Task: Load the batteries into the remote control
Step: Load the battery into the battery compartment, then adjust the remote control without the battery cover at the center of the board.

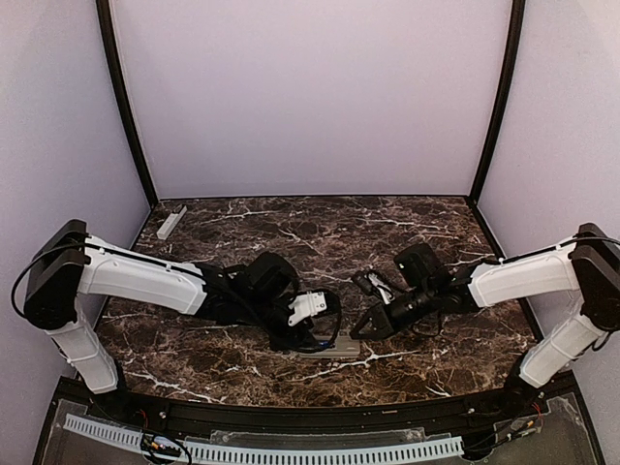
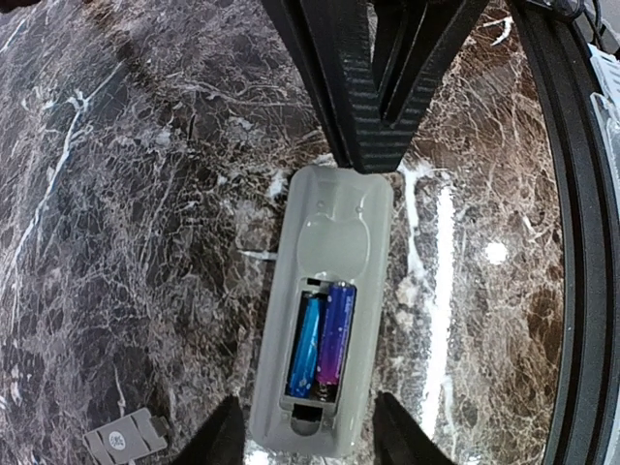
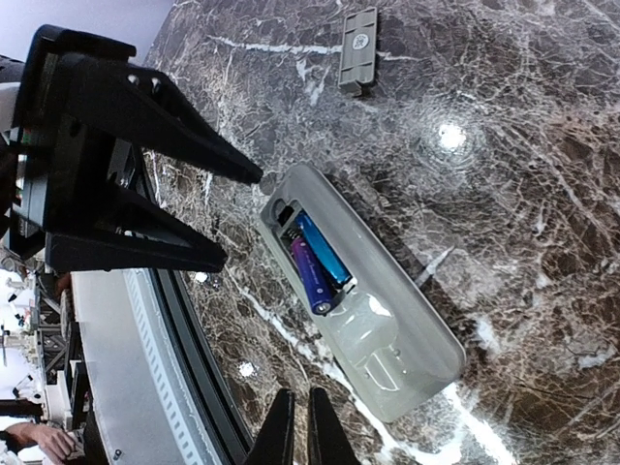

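Note:
The remote control (image 2: 334,232) lies face down near the table's front edge, its battery compartment open. Two batteries sit side by side in it: a light blue one (image 2: 308,347) and a purple-blue one (image 2: 337,334) that rides a little higher. Both also show in the right wrist view (image 3: 325,252). My left gripper (image 2: 310,444) is open, one jaw on each side of the remote's compartment end, not touching it. My right gripper (image 3: 300,395) is nearly shut and empty, its tip at the remote's other end (image 2: 373,160). In the top view the remote (image 1: 329,352) lies between both grippers.
The loose grey battery cover (image 3: 359,46) lies flat on the marble beside the remote, also in the left wrist view (image 2: 124,441). A narrow pale grey bar (image 1: 171,222) lies at the far left. The black front rail (image 2: 581,242) runs close by the remote.

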Robot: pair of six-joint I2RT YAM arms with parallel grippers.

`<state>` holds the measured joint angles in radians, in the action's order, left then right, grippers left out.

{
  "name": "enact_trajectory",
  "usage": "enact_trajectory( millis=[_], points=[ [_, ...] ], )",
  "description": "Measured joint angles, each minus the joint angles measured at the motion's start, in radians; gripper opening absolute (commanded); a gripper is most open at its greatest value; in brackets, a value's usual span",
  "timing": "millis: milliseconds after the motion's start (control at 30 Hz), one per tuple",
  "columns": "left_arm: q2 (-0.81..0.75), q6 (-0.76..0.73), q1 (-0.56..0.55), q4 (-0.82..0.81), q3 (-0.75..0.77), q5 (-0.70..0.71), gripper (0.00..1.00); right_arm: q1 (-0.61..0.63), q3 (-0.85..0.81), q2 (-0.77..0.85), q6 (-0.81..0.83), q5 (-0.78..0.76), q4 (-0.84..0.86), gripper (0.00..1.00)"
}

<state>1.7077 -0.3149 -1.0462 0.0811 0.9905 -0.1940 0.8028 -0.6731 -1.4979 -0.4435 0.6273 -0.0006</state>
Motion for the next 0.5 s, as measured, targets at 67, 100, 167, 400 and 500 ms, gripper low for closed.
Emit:
enact_trajectory(
  millis=[67, 100, 167, 400, 500],
  points=[
    [-0.031, 0.009, 0.006, -0.013, -0.028, 0.000, 0.80, 0.012, -0.007, -0.008, -0.007, 0.000, 0.001, 0.06],
    [-0.043, 0.014, 0.010, -0.014, -0.042, -0.004, 0.87, 0.016, -0.008, -0.009, -0.009, -0.001, 0.000, 0.06],
    [-0.050, 0.014, 0.016, -0.017, -0.056, -0.008, 0.97, 0.019, -0.008, -0.009, -0.012, -0.003, -0.002, 0.06],
    [-0.003, -0.023, 0.023, 0.003, -0.047, -0.026, 0.93, 0.019, -0.001, 0.001, -0.015, -0.020, -0.028, 0.07],
    [0.062, -0.044, 0.023, 0.023, -0.020, -0.028, 0.84, 0.018, 0.009, 0.015, -0.020, -0.024, -0.036, 0.08]
  ],
)
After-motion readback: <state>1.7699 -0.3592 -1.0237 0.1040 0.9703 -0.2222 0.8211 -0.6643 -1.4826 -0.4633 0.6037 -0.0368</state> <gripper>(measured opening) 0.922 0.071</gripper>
